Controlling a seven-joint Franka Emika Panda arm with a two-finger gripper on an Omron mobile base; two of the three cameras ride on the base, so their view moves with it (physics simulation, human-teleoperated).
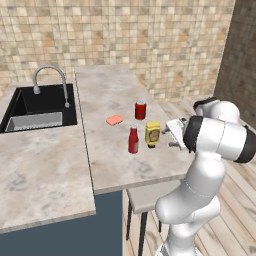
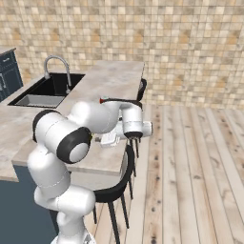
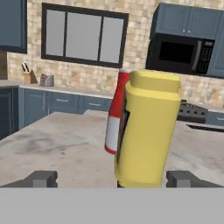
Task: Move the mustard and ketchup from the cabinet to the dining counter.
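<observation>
Mustard (image 1: 153, 133) label unreadable, upright beside ketchup (image 1: 133, 140); end effector (image 3: 111, 178) released, clear of it.

We see the white arm (image 1: 210, 145) rising from the lower right of the left base view, elbow bent, forearm reaching left at mid-frame. Its gripper (image 3: 111, 178) is level, and the fingers (image 3: 41, 178) stand spread wide at the bottom of the hand view, holding nothing.
</observation>
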